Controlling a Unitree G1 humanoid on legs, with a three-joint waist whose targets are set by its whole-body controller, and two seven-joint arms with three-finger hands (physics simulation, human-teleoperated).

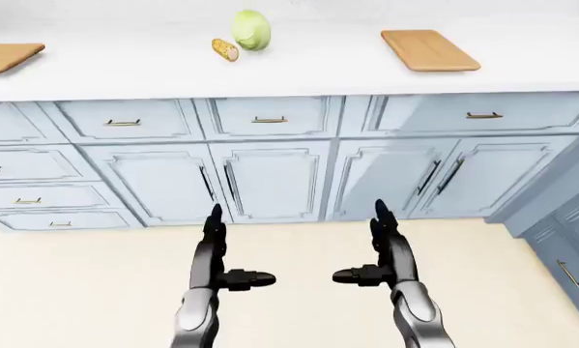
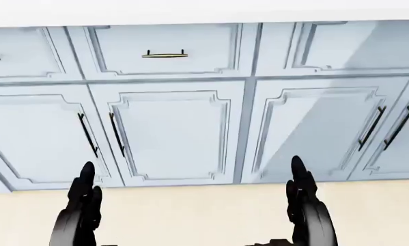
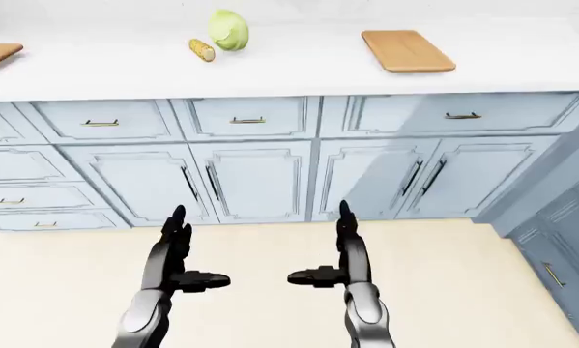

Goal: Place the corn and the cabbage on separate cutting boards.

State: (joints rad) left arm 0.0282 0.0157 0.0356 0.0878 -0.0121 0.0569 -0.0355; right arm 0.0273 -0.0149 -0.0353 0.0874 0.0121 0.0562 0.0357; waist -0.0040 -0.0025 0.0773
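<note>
Both hands hang low over the pale floor [image 1: 76,290], well short of the cabinets and holding nothing. The left hand [image 1: 221,261] stands with its fingers pointing straight up toward the cabinet doors and its thumb jutting sideways toward the other hand. The right hand [image 1: 381,257] mirrors it, fingers up, thumb reaching back toward the left one. The two thumbs point at each other with a clear gap between them. Each hand is spread wide, with no object between its fingers.

Far above and beyond the left hand, on the white tabletop [image 1: 318,72], lies the corn [image 1: 225,49], a short yellow cob turned at a slant. Just beside it, on the side toward the right hand, sits the cabbage [image 1: 252,30], pale green and rounded; whether the two touch cannot be told. Neither rests on a board.

Up and outward from the right hand, also on the tabletop, lies a wooden cutting board [image 1: 429,50], bare, set at a slight angle, well apart from the cabbage. A second cutting board [image 1: 6,56] shows at the far edge of the left-eye view, up and outward from the left hand, cut off by the frame and likewise bare.

Between the hands and the tabletop runs a row of light blue cabinets [image 1: 270,174], drawers with brass pulls above, doors with dark handles below. The head view shows these drawers and doors close up, with the fingertips of both hands rising from its bottom edge.
</note>
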